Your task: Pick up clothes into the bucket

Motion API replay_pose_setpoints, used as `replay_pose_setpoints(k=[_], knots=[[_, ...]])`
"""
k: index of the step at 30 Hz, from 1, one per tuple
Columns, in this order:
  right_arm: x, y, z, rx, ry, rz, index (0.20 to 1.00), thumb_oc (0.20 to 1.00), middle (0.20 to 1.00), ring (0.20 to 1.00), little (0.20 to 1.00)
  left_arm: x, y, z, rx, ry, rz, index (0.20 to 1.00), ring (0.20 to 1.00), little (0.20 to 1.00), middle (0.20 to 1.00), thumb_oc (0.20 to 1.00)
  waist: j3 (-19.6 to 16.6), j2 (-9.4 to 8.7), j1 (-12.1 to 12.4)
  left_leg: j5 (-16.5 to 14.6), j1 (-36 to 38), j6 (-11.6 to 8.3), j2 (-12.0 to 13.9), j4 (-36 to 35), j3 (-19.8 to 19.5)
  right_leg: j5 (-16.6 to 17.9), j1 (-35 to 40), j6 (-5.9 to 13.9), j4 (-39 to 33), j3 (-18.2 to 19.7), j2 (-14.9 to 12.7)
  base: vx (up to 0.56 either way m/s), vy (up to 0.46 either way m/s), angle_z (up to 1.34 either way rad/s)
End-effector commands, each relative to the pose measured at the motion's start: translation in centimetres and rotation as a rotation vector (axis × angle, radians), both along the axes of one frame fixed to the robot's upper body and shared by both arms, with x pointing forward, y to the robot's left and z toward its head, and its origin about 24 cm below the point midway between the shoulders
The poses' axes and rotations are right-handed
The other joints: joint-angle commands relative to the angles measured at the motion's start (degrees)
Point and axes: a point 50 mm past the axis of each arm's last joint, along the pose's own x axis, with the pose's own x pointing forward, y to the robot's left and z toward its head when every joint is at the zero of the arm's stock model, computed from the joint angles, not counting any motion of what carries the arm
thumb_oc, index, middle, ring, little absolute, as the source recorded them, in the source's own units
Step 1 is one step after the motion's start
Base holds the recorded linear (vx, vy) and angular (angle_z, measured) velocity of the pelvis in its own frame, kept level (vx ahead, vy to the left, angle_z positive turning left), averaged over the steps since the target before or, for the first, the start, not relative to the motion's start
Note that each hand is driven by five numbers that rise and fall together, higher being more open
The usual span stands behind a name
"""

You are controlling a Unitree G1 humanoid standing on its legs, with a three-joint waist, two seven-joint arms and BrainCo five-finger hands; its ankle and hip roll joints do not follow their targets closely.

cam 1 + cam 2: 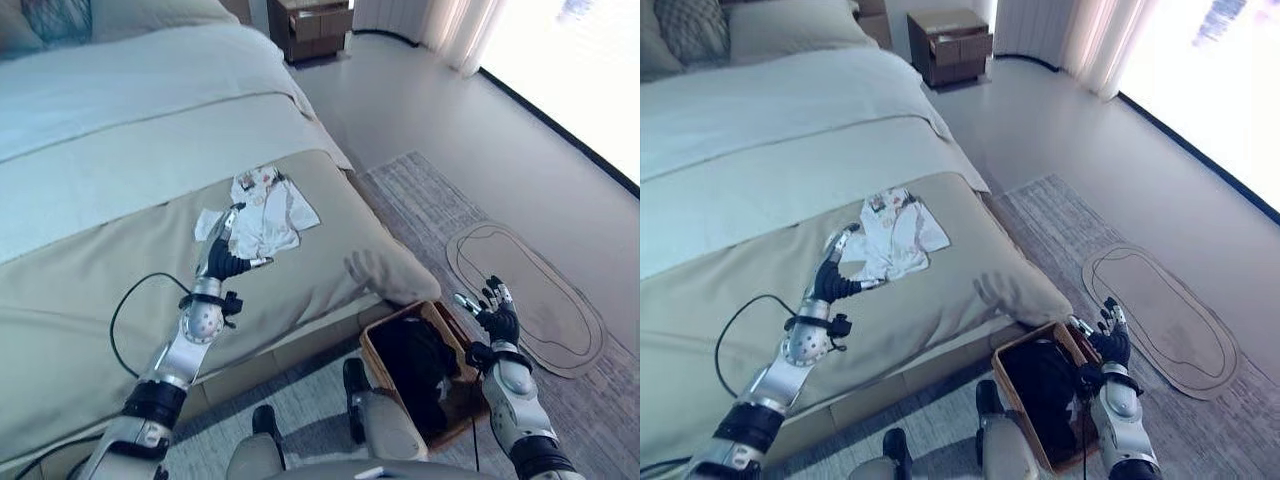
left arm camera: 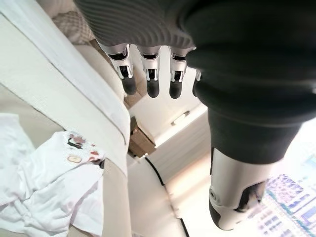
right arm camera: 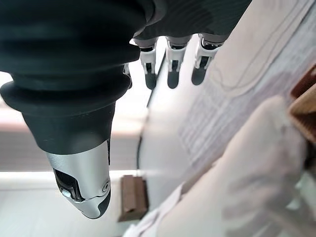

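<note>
We see the bed (image 1: pixel 120 270) carrying the white printed garment (image 1: pixel 265 215) near its foot edge, and the wicker bucket (image 1: pixel 1012 372), already holding dark clothes, on the floor beside it. Our left hand (image 1: pixel 222 258) hovers at the garment's near edge, fingers (image 2: pixel 148 81) straight and empty; we should lower, gather the bunched middle, then lift. Our right hand (image 1: pixel 497 318) waits spread, empty, beside the bucket.

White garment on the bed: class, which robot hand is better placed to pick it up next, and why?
Left. The left robot hand hovers open at the white garment's edge on the bed, while the right robot hand hangs open beside the basket on the floor.
</note>
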Motion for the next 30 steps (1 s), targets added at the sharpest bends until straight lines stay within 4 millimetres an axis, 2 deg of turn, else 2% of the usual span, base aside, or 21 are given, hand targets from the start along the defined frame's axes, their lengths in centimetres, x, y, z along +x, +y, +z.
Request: replay_pose_setpoints(k=[1,2,3,6,8,9,12,14,15,17,20,21,22,23,24,25,26,28,29,30], knots=[[2.4,0.1,4.6,-0.027,-0.236,0.016,1.000,1.000,1.000,1.000,1.000,1.6,0.5,3.5,0.089,-0.160,0.054,1.000,1.000,1.000,1.000,1.000,2.46,-0.09,-0.94,-4.10,2.45,0.87,-1.19,4.98,0.77,6.19,-1.39,0.21,1.57,1.43,-2.76,-0.13,-0.064,-0.14],[2.7,0.3,5.2,-0.035,-0.264,0.028,1.000,1.000,1.000,1.000,1.000,2.3,0.9,4.6,0.131,-0.204,0.089,1.000,1.000,1.000,1.000,1.000,4.09,-0.23,-1.21,-4.19,0.30,0.61,-0.98,6.47,0.78,6.31,-3.00,-0.05,2.11,1.34,-2.71,-0.07,-0.028,-0.19],[2.8,0.3,5.3,-0.034,-0.266,0.027,1.000,1.000,1.000,1.000,1.000,2.4,0.9,4.7,0.132,-0.208,0.089,1.000,1.000,1.000,1.000,1.000,4.06,-0.21,-1.22,-4.29,-0.10,0.60,-0.96,6.81,0.72,6.29,-3.29,-0.06,2.26,1.31,-2.71,-0.12,-0.038,-0.08],[3.4,0.8,6.3,-0.034,-0.314,0.045,1.000,1.000,1.000,1.000,1.000,3.4,2.0,6.7,0.200,-0.272,0.169,1.000,1.000,1.000,1.000,1.000,6.70,-0.46,-1.83,-4.38,-3.61,0.33,-0.65,8.74,0.90,6.50,-6.61,-0.24,3.48,1.45,-2.50,-0.10,-0.027,0.36],[3.7,1.1,7.2,-0.029,-0.357,0.064,1.000,1.000,1.000,1.000,1.000,4.1,3.1,9.2,0.253,-0.355,0.246,1.000,1.000,1.000,1.000,1.000,9.13,-0.79,-2.38,-4.26,-8.13,0.08,-0.43,11.01,0.93,6.52,-10.60,-0.58,4.91,1.68,-2.51,-0.13,-0.029,-0.30],[3.8,1.1,7.2,-0.028,-0.359,0.064,1.000,1.000,1.000,1.000,1.000,4.2,3.1,9.3,0.254,-0.357,0.246,1.000,1.000,1.000,1.000,1.000,8.99,-0.77,-2.43,-4.34,-8.61,0.08,-0.44,11.33,0.87,6.48,-11.00,-0.58,5.10,1.67,-2.53,-0.10,-0.036,-0.11],[4.0,1.3,8.1,-0.018,-0.407,0.062,1.000,1.000,1.000,1.000,1.000,4.6,4.2,12.4,0.277,-0.469,0.326,1.000,1.000,1.000,1.000,1.000,11.43,-0.92,-3.20,-4.46,-15.40,-0.11,-0.39,15.08,0.13,6.43,-16.43,-1.08,7.08,1.80,-2.59,-0.09,-0.046,0.13],[4.0,1.2,8.3,-0.017,-0.418,0.060,1.000,1.000,1.000,1.000,1.000,4.6,4.5,13.1,0.282,-0.490,0.348,1.000,1.000,1.000,1.000,1.000,11.96,-0.91,-3.50,-4.64,-17.14,-0.14,-0.43,16.21,-0.08,6.41,-17.94,-1.17,7.72,1.85,-2.55,-0.04,-0.014,0.05],[4.1,1.3,8.6,-0.019,-0.432,0.062,1.000,1.000,1.000,1.000,1.000,4.6,4.7,14.1,0.281,-0.525,0.365,1.000,1.000,1.000,1.000,1.000,12.34,-0.56,-3.49,-5.54,-19.23,-0.22,0.04,17.97,-0.22,5.86,-19.91,-1.27,9.07,1.83,-2.16,-0.04,-0.018,0.02],[4.0,1.1,8.7,-0.024,-0.438,0.052,1.000,1.000,1.000,1.000,1.000,4.6,5.3,15.3,0.290,-0.561,0.403,1.000,1.000,1.000,1.000,1.000,12.88,-0.66,-3.93,-5.37,-21.91,-0.24,-0.08,18.95,-0.37,6.12,-22.18,-1.41,9.54,1.96,-2.24,-0.02,-0.013,0.01],[3.9,0.8,9.1,-0.027,-0.459,0.044,1.000,1.000,1.000,1.000,1.000,4.5,6.4,18.5,0.320,-0.650,0.476,1.000,1.000,1.000,1.000,1.000,13.67,-0.31,-4.70,-6.35,-27.70,-0.46,0.34,22.19,-0.91,5.64,-27.04,-1.56,11.36,2.12,-1.87,-0.01,-0.022,-0.03],[3.9,0.8,9.1,-0.027,-0.460,0.043,1.000,1.000,1.000,1.000,1.000,4.5,6.4,18.6,0.320,-0.651,0.476,1.000,1.000,1.000,1.000,1.000,13.55,-0.27,-4.70,-6.38,-27.97,-0.46,0.33,22.33,-0.96,5.62,-27.26,-1.56,11.44,2.09,-1.88,0.00,0.000,0.00],[3.9,0.7,9.1,-0.024,-0.463,0.040,1.000,1.000,1.000,1.000,1.000,4.5,6.7,19.6,0.320,-0.671,0.497,1.000,1.000,1.000,1.000,1.000,13.78,-0.07,-4.97,-6.48,-29.36,-0.44,0.32,22.91,-1.18,5.67,-28.83,-1.51,12.04,2.14,-1.79,0.00,-0.031,0.04],[3.7,0.5,8.9,-0.023,-0.456,0.030,1.000,1.000,1.000,1.000,1.000,4.3,6.9,21.3,0.328,-0.719,0.514,1.000,1.000,1.000,1.000,1.000,13.92,-0.05,-5.34,-6.59,-31.85,-0.52,0.44,24.05,-1.38,5.67,-30.54,-1.53,12.42,2.01,-1.85,0.00,-0.031,0.05],[3.7,0.5,8.9,-0.022,-0.457,0.029,1.000,1.000,1.000,1.000,1.000,4.3,6.9,21.3,0.328,-0.720,0.514,1.000,1.000,1.000,1.000,1.000,13.80,0.00,-5.34,-6.62,-32.11,-0.51,0.44,24.19,-1.44,5.65,-30.75,-1.53,12.49,1.97,-1.85,0.00,-0.050,0.08],[3.4,0.3,8.8,-0.020,-0.456,0.022,1.000,1.000,1.000,1.000,1.000,3.9,7.5,22.9,0.343,-0.762,0.548,1.000,1.000,1.000,1.000,1.000,13.91,0.23,-5.66,-6.75,-34.00,-0.48,0.41,24.82,-1.68,5.53,-32.68,-1.57,13.06,2.05,-1.70,0.00,-0.026,0.07],[3.4,0.3,8.8,-0.019,-0.457,0.022,1.000,1.000,1.000,1.000,1.000,3.9,7.5,23.0,0.344,-0.763,0.547,1.000,1.000,1.000,1.000,1.000,13.81,0.26,-5.66,-6.77,-34.21,-0.48,0.41,24.93,-1.72,5.50,-32.86,-1.57,13.13,2.02,-1.70,0.01,-0.044,0.06],[3.0,0.0,8.4,-0.015,-0.446,0.005,1.000,1.000,1.000,1.000,1.000,3.2,7.3,24.7,0.353,-0.831,0.552,1.000,1.000,1.000,1.000,1.000,13.84,0.64,-5.86,-6.97,-37.04,-0.54,0.39,26.48,-2.24,5.35,-35.03,-1.59,14.08,1.91,-1.72,0.01,-0.052,0.02],[2.7,-0.1,8.0,-0.017,-0.430,0.002,1.000,1.000,1.000,1.000,1.000,2.8,7.9,25.8,0.376,-0.857,0.581,1.000,1.000,1.000,1.000,1.000,13.67,0.85,-6.19,-7.20,-38.61,-0.55,0.55,27.14,-2.41,5.20,-36.73,-1.71,14.74,1.92,-1.35,0.01,-0.045,0.02],[2.7,-0.1,8.0,-0.015,-0.431,0.002,1.000,1.000,1.000,1.000,1.000,2.8,7.9,25.8,0.377,-0.858,0.580,1.000,1.000,1.000,1.000,1.000,13.57,0.85,-6.16,-7.23,-38.83,-0.56,0.55,27.25,-2.44,5.17,-36.93,-1.71,14.82,1.91,-1.35,0.01,-0.026,0.03]])
